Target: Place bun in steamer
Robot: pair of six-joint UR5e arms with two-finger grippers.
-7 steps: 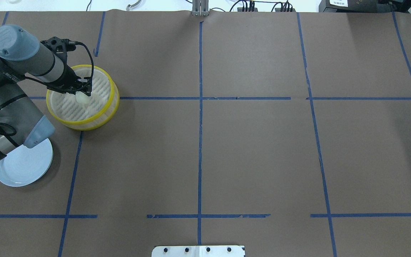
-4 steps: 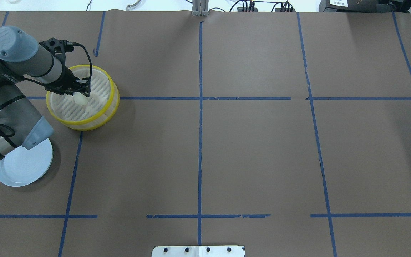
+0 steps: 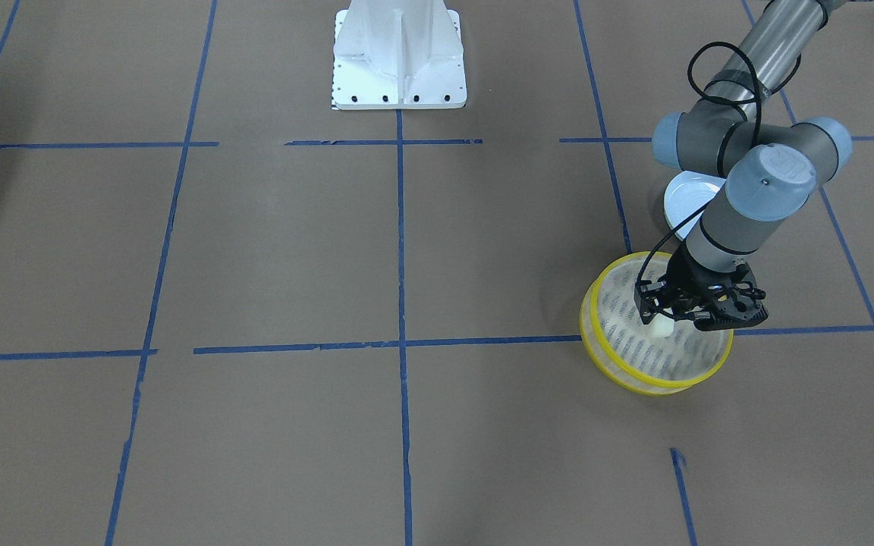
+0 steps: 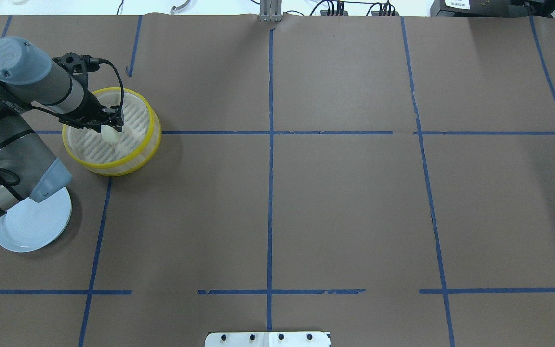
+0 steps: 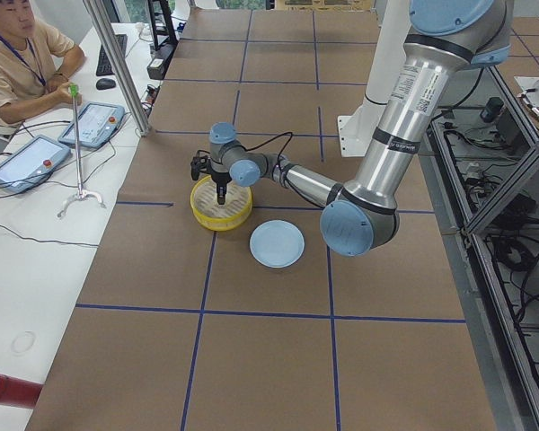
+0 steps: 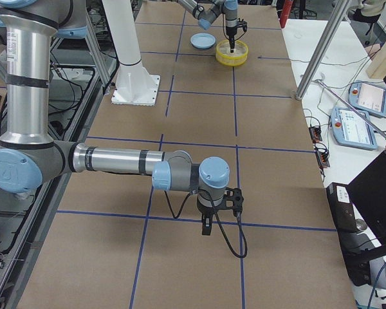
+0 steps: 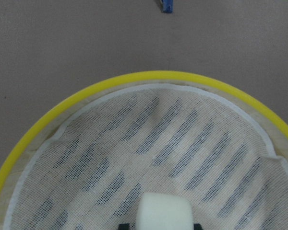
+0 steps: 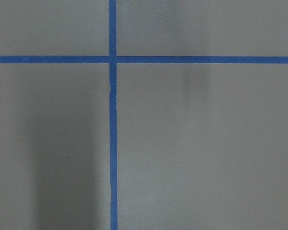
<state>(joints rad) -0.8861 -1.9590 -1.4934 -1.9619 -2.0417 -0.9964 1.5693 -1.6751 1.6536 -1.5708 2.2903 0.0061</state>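
The steamer, a round basket with a yellow rim and slotted base, stands at the table's left. My left gripper hangs over its middle, opening to let go of the bun, a small cream-white lump resting on the slotted base. In the front-facing view the bun sits under the black fingers inside the steamer. In the left wrist view the bun is at the bottom edge, with the yellow rim arching above. My right gripper shows only in the exterior right view, low over bare paper; it is empty, but I cannot tell whether it is open or closed.
A pale blue plate lies near the steamer, partly under my left arm's elbow. The brown paper carries blue tape lines. The white robot base stands at the table's middle edge. A person sits at a side desk.
My left arm has hardly moved in the overhead view. The gripper is letting go of the bun in the steamer's middle.
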